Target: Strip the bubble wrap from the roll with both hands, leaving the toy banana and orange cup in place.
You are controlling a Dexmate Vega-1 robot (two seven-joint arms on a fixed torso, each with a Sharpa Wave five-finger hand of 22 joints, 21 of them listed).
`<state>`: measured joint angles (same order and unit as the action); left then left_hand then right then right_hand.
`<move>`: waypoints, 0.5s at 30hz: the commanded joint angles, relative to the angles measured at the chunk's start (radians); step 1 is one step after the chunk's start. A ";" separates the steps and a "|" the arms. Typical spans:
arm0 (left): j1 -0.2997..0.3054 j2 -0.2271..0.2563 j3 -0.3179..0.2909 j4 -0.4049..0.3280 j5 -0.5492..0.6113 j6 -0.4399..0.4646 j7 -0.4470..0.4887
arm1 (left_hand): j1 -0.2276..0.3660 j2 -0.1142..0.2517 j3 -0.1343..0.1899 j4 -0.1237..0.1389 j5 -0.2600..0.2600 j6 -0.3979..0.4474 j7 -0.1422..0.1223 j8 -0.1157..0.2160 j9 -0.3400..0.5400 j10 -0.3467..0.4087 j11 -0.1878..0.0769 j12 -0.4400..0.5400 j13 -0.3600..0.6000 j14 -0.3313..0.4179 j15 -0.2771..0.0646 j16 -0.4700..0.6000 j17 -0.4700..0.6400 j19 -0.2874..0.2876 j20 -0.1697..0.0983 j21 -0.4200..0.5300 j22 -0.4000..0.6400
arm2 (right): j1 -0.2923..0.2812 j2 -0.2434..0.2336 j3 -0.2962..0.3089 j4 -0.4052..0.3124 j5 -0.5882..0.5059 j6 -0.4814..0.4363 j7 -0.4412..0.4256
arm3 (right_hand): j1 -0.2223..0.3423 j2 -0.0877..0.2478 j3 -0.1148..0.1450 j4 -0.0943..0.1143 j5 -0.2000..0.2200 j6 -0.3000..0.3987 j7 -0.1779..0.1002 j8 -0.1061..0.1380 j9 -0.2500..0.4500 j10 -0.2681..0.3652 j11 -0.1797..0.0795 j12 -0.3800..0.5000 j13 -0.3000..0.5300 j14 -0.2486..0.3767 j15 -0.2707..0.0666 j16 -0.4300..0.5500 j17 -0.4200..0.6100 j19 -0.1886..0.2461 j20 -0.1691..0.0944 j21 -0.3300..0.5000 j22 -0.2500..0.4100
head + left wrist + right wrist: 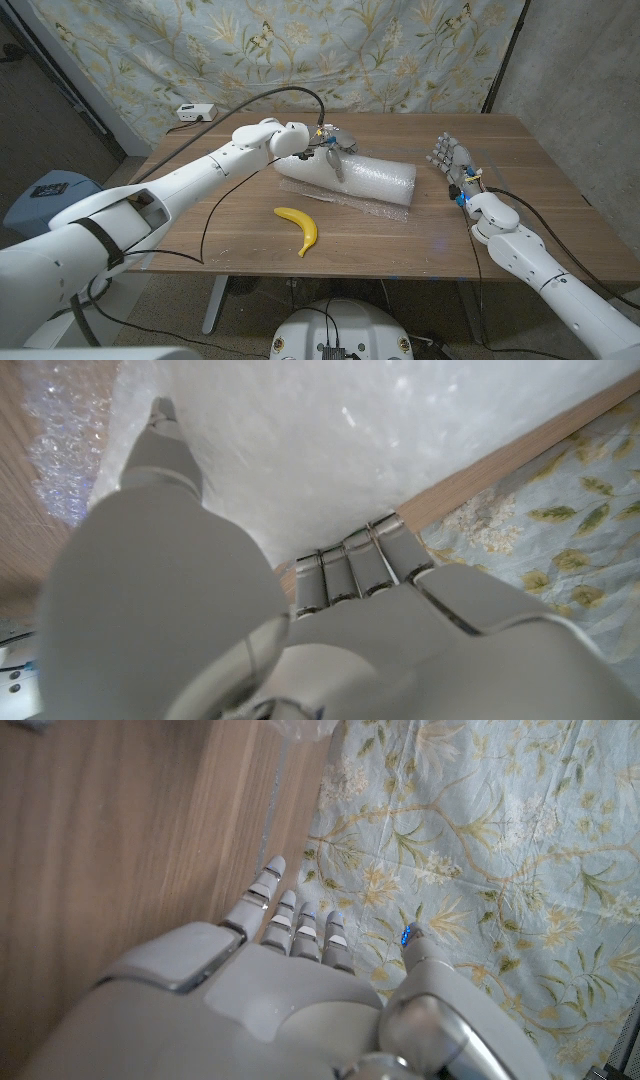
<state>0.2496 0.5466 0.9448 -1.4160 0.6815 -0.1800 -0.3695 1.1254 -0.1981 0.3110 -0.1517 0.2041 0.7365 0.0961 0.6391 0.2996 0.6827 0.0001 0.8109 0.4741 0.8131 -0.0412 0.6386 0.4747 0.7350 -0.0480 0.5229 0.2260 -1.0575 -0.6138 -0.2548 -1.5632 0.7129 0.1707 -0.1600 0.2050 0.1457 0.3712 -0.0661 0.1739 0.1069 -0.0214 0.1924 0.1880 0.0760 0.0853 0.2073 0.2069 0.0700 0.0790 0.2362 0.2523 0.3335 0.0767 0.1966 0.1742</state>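
The bubble wrap roll (365, 178) lies across the middle of the wooden table (500, 235), with a loose flap of wrap (335, 197) spread on the wood in front of it. My left hand (326, 150) grips the roll around its middle. In the left wrist view that hand (250, 620) has its thumb (160, 455) pressed on the wrap (350, 440) and its fingers (350, 565) curled over the far side. A yellow toy banana (300, 229) lies in front of the roll. To the right of the roll, apart from it, my right hand (451, 165) stands with spread fingers and holds nothing.
A black cable (215, 205) runs from my left arm across the table's left part. A white box (195, 112) sits at the far left edge. A floral cloth (350, 50) hangs behind the table. The right wrist view shows bare wood (120, 840) beside my right hand (300, 1000).
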 commanded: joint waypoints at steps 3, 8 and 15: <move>-0.010 0.008 -0.016 -0.045 -0.060 0.039 -0.050 | 0.178 0.192 -0.002 0.005 0.004 0.121 -0.120 0.006 0.004 0.159 -0.150 -0.008 0.131 0.200 -0.194 -0.009 0.003 -0.004 0.009 0.012 0.002 | -0.030 -0.005 0.015 -0.022 0.003 0.017 -0.012 | -0.005 0.004 0.006 0.002 0.006 0.009 -0.001 0.005 0.004 0.006 0.001 0.002 0.004 0.004 0.007 0.006 0.002 0.008 0.000 0.008 0.005; -0.007 0.012 -0.030 -0.063 -0.089 0.052 -0.063 | 0.176 0.193 -0.004 0.005 0.005 0.120 -0.117 0.007 0.003 0.156 -0.146 -0.013 0.137 0.201 -0.195 -0.013 0.006 -0.006 0.009 0.016 0.003 | -0.037 -0.011 0.020 -0.036 -0.002 0.017 -0.019 | -0.005 0.004 0.006 0.002 0.006 0.009 -0.001 0.004 0.004 0.007 0.000 0.003 0.004 0.004 0.007 0.006 0.002 0.008 0.001 0.008 0.005; -0.003 0.019 -0.049 -0.086 -0.136 0.075 -0.094 | 0.170 0.195 -0.008 0.007 0.006 0.116 -0.117 0.009 0.001 0.157 -0.145 -0.022 0.139 0.204 -0.193 -0.018 0.009 -0.009 0.008 0.022 0.003 | -0.030 -0.021 0.026 -0.054 -0.016 0.023 -0.021 | -0.006 0.003 0.006 0.002 0.005 0.009 -0.001 0.005 0.004 0.007 0.000 0.002 0.004 0.003 0.008 0.005 0.003 0.007 0.002 0.008 0.005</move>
<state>0.2436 0.5565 0.9195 -1.4679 0.6077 -0.1382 -0.4235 1.1188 -0.1915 0.3053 -0.1488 0.2041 0.7434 0.0891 0.6392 0.2997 0.6865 0.0033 0.7909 0.5843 0.8294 -0.0574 0.6232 0.4804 0.7288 -0.0423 0.5382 0.2258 -1.0858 -0.6221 -0.2386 -1.5920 0.7125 0.1857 -0.1748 0.2050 0.1458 0.3712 -0.0661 0.1739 0.1069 -0.0214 0.1924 0.1880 0.0760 0.0853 0.2073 0.2069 0.0700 0.0789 0.2362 0.2534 0.3334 0.0767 0.1966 0.1742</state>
